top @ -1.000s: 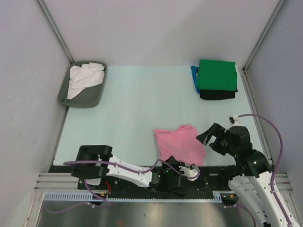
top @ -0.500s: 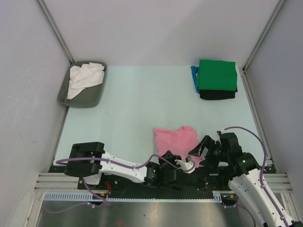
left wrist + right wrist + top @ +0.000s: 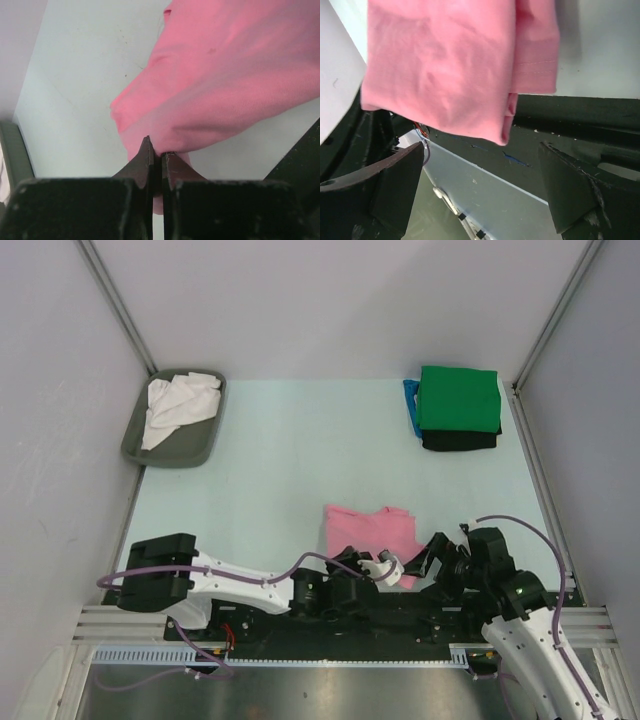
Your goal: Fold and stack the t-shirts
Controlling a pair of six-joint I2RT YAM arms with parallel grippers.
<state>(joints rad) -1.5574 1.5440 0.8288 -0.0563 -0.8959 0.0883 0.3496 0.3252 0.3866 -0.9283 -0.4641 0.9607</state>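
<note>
i have the pink t-shirt [image 3: 368, 530] lying as a folded bundle at the near edge of the desk [image 3: 300, 460], right in front of both bases. the left arm [image 3: 250, 585] reaches along that edge from the left, and the left jaws are pinched together on a fold of the pink t-shirt [image 3: 225, 75], with cloth caught between the tips and bulging above them. the right jaws are spread wide, one finger [image 3: 395, 180] low on the left of the wrist view and the other well apart on the right, gripping nothing; the near corner of the pink t-shirt [image 3: 440, 65] lies between and beyond them. that corner laps over the black base rail [image 3: 580, 125], which runs just beneath it and crowds the approach. the two wrists sit close together at the shirt's near right corner, and the right arm [image 3: 520, 605] carries a purple cable [image 3: 545, 540] looping above it. far off at the back right, the green t-shirt [image 3: 458, 398] rests on the black t-shirt [image 3: 458, 441], with the blue t-shirt [image 3: 410, 405] peeking out on their left, all close to the right wall [image 3: 590, 420]. at the back left the white t-shirt [image 3: 178, 405] lies crumpled in the grey tray [image 3: 205, 445], well apart from everything else
</note>
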